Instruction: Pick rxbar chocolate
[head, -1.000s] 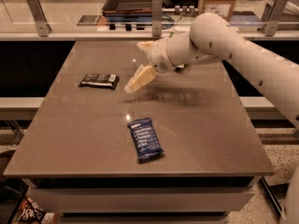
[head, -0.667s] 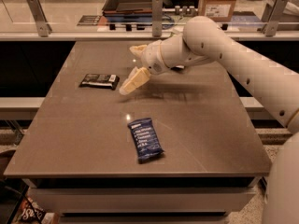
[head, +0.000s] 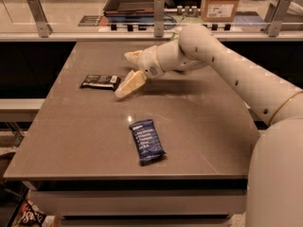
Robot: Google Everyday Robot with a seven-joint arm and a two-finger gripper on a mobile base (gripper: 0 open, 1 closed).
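I am hovering my gripper point(head: 124, 74), jaws spread wide and gripping nothing, over the table point(head: 199, 126) just short of the black chocolate bar point(head: 100, 82) lying beyond its fingertips, judging the next move as lowering astride it.

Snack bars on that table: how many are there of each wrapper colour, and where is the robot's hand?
black-wrapped bar: 1
blue-wrapped bar: 1
Total: 2
The gripper hangs close beside the black-wrapped bar, fingers open, holding nothing.
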